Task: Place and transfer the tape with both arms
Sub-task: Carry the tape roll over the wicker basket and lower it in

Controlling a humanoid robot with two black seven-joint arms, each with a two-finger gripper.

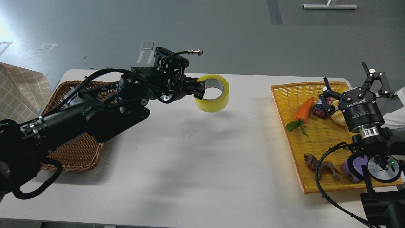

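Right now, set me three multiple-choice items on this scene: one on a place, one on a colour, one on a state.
1. Where is the tape?
A. in the wicker basket
B. held above the white table
C. on the yellow tray

2. What colour is the tray on the right?
A. blue
B. green
C. yellow-orange

3. How does the right gripper stand?
A. open over the tray
B. shut on the carrot
C. shut on the tape

Key:
1 B, the left gripper grips its rim, and its shadow falls on the table.
2 C, its woven rim shows that colour.
3 A, its fingers are spread and hold nothing; the carrot lies free.
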